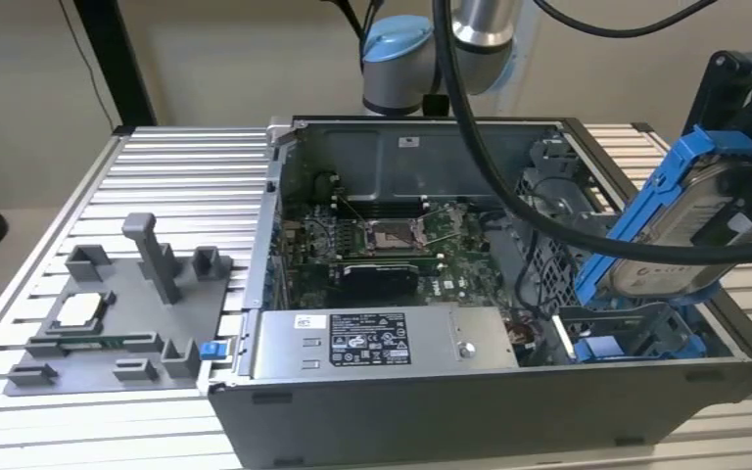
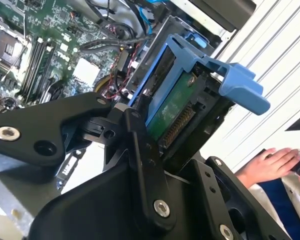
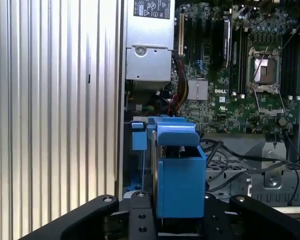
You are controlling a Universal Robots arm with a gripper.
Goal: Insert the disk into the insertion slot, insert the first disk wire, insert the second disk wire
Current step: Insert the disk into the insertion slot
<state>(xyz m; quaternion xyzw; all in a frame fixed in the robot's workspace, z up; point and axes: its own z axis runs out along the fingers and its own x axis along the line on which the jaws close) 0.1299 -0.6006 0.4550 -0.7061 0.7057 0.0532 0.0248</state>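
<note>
Black robot hand (image 3: 176,220) clamped on the flat silver-white disk in its bright blue plastic frame (image 1: 689,201); disk held tilted, long axis sloping down toward the dark grey, blue-railed insertion slot (image 1: 618,345) just below it inside the open computer case (image 1: 481,411).

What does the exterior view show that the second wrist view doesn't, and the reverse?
Exterior view adds: the grey fixture plate on the exterior view's left, the silver power supply, the arm's blue-capped joint, and the silver face of the tilted disk. Second wrist view adds: the disk's green circuit board with its connector, and a person's hand. Shared: the gripper shut on the blue-framed disk, and the motherboard.
</note>
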